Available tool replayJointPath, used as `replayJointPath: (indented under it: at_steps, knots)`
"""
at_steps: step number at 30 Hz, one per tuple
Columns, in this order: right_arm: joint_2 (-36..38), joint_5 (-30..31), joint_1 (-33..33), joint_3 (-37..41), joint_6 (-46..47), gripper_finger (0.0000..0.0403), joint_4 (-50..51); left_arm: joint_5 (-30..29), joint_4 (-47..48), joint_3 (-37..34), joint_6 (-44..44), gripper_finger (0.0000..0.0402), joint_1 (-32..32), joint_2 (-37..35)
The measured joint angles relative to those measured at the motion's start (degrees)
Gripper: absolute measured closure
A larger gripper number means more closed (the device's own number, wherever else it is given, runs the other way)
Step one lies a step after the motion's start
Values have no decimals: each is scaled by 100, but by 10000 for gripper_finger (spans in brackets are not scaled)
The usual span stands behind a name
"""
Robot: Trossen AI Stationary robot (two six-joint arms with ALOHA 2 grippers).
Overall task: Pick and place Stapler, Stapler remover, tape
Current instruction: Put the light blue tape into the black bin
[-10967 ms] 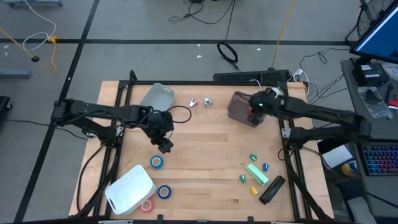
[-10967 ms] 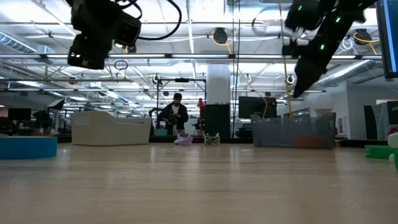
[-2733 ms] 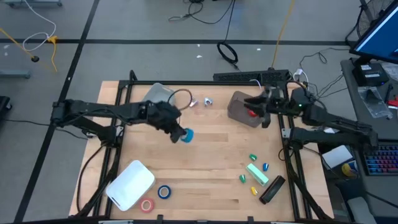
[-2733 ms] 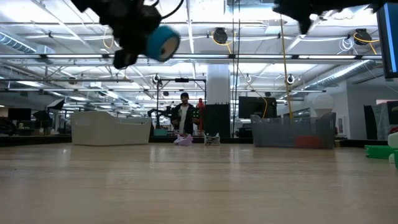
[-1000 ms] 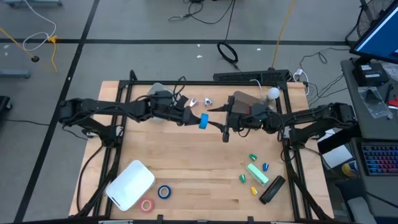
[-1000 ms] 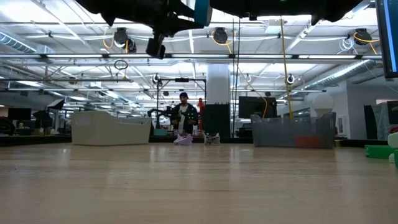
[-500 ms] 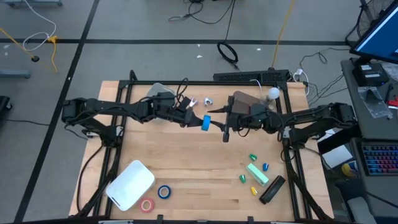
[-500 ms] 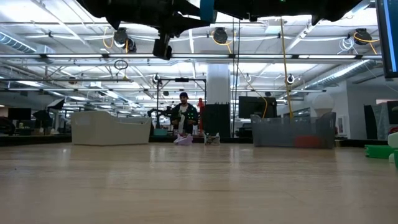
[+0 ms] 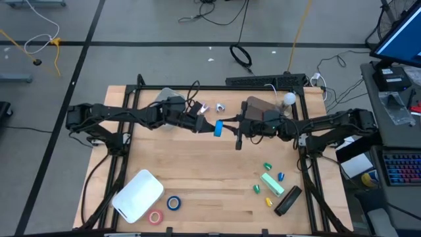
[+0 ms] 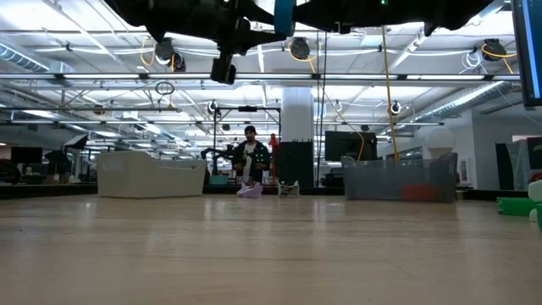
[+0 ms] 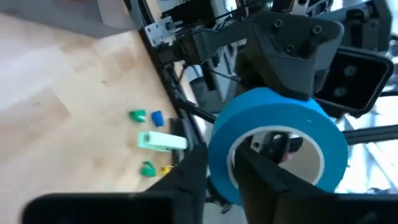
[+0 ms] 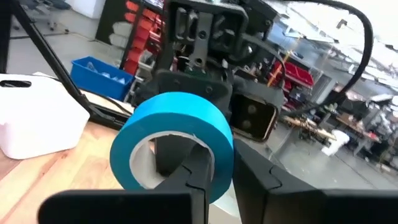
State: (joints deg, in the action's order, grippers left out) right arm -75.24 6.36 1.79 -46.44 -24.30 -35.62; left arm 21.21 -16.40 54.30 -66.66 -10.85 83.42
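Observation:
A blue tape roll (image 9: 218, 128) hangs in the air above the far middle of the table, between my two grippers. My left gripper (image 9: 209, 127) comes from the left and is shut on it. My right gripper (image 9: 227, 129) comes from the right and is shut on it too. The roll also shows in the left wrist view (image 11: 280, 112), the right wrist view (image 12: 180, 112) and at the top of the low view (image 10: 284, 12). Another blue roll (image 9: 173, 203) and a red roll (image 9: 156, 217) lie flat at the near left. A green stapler (image 9: 272, 183) and a black stapler (image 9: 287, 201) lie at the near right. My left gripper holds the roll's wall (image 11: 219, 163), one finger (image 11: 264, 177) inside the ring and one (image 11: 189, 177) outside. The fingers come level from the table's left. The roll stands on edge, lifted clear of the table. My right gripper has the roll's wall (image 12: 221, 163) between its fingers, one finger (image 12: 186, 177) inside the ring and one (image 12: 264, 177) outside. The fingers come level from the table's right, opposite my left gripper. The roll is clear of the table.
A white bin (image 9: 138, 196) lies at the near left, a clear bin (image 9: 166, 102) at the far left, a dark bin (image 9: 255, 113) at the far right. Small green, blue and yellow pieces (image 9: 267, 166) lie near the staplers. Two metal clips (image 9: 212, 107) lie at the far edge.
My left gripper has carried the blue roll a little toward the table's right edge, closer to my right gripper, which has moved left to meet it. The roll stays on edge, high above the table.

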Motion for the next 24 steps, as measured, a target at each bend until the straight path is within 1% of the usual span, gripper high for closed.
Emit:
replayJointPath:
  at_steps: [2,5,8,10,11,14,16,20,24]
  knots:
    - [11,285,-4,-1,3,370,121,51,95,0,395,290,-76,0]
    - [97,634,2,-2,0,370,581,345,404,-4,1177,258,-237,0]
    - [214,1216,13,-2,-11,370,1191,575,1030,-4,1846,238,-422,0]
    - [284,1670,67,-2,-17,370,1596,572,1587,-4,2260,233,-555,0]
    - [323,1906,112,-6,-17,370,1841,528,1874,-4,2422,232,-608,0]
    - [437,2570,341,0,-23,370,2573,135,2748,-6,2726,231,-709,0]
    - [471,2824,602,-7,27,370,2953,-172,3189,-9,2849,230,-737,0]
    - [472,2769,1300,-7,411,370,3809,-573,3533,-9,2948,230,-736,0]
    - [446,2288,2007,-2,841,370,4676,-632,3526,-9,2950,230,-698,0]
